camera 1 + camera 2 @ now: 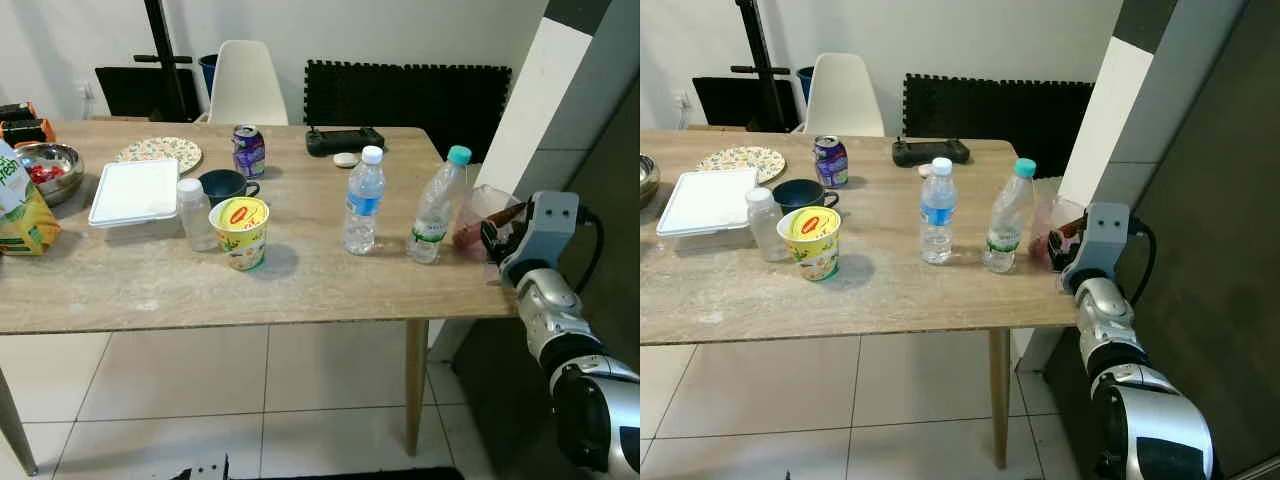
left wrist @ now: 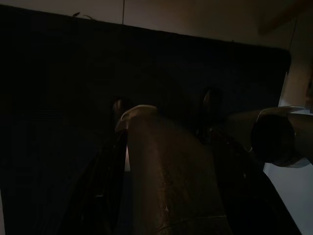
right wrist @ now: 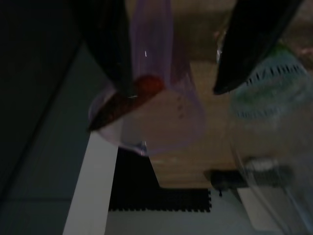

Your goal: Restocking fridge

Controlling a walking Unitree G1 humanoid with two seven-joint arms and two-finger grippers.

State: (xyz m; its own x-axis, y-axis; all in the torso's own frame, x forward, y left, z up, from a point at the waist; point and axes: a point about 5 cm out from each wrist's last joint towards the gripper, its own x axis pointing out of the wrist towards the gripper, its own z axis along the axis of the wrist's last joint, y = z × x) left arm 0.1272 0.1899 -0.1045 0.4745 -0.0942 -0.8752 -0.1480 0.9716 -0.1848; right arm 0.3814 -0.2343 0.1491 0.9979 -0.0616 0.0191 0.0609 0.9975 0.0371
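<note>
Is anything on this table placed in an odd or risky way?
Yes. The clear cup with something red inside stands at the table's far right edge, near the corner. The right gripper reaches around it.

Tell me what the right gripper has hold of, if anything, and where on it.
Nothing held yet. The right gripper is open, its fingers straddling the clear cup at the table edge.

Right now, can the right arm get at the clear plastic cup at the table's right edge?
Probably yes: the right gripper is open, its fingers on either side of the clear plastic cup, with nothing between.
</note>
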